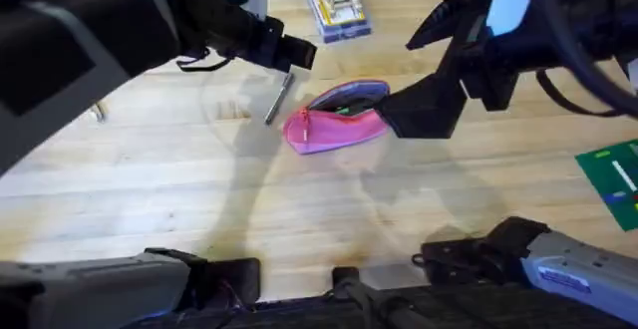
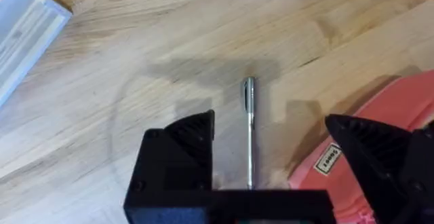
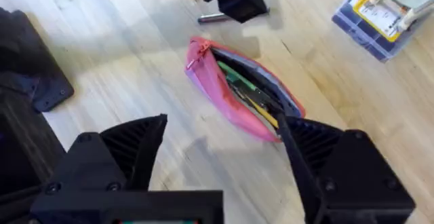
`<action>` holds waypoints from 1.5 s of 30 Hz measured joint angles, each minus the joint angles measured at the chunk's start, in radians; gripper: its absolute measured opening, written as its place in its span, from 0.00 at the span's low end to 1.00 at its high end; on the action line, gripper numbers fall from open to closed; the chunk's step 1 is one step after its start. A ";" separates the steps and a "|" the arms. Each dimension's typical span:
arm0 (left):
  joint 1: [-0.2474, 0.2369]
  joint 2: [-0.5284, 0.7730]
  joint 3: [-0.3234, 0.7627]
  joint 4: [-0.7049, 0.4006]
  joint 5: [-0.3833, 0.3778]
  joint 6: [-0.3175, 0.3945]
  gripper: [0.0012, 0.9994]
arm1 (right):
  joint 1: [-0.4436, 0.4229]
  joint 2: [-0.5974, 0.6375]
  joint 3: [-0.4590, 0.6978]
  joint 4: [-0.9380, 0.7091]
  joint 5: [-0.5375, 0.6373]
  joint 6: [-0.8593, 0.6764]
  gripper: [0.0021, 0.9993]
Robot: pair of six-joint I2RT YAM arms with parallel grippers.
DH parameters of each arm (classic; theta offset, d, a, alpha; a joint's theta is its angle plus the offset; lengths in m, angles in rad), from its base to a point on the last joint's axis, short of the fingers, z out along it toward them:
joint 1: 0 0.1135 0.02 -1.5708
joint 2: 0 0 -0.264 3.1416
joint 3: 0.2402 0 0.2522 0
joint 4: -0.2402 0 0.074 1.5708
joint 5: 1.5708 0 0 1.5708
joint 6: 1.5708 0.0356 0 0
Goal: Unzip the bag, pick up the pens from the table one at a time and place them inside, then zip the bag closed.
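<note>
The pink bag [image 1: 337,122] lies unzipped on the table [image 1: 150,189], with green and yellow items showing inside it [image 3: 234,91]. A slim silver pen [image 1: 278,100] lies just left of the bag. My left gripper [image 1: 297,58] hovers over the pen's far end, open. In the left wrist view the pen [image 2: 250,129] lies on the wood between the spread fingers [image 2: 186,142], and the bag [image 2: 400,112] is beside one of them. My right gripper [image 1: 401,110] is open high above the bag's right end.
A clear box of supplies [image 1: 337,10] stands at the back centre, close behind the left gripper. A green board [image 1: 610,174] lies at the right edge. A small metal item [image 1: 98,113] sits far left. Bare wood stretches in front of the bag.
</note>
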 joint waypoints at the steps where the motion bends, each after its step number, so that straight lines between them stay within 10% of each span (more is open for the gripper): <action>1: 0.000 0.011 0.000 0.009 0.000 -0.002 0.99 | 0.000 0.000 0.000 -0.002 0.000 0.000 1.00; 38: 0.000 0.304 0.025 -0.038 -0.070 -0.005 0.99 | 0.000 0.000 0.000 -0.047 0.000 0.000 1.00; 42: 0.002 0.304 0.027 -0.046 -0.077 -0.011 0.64 | 0.000 0.000 0.000 -0.047 0.000 0.000 1.00; 45: 0.005 0.304 0.028 -0.050 -0.071 -0.012 0.19 | 0.000 0.000 0.000 -0.047 0.000 0.000 1.00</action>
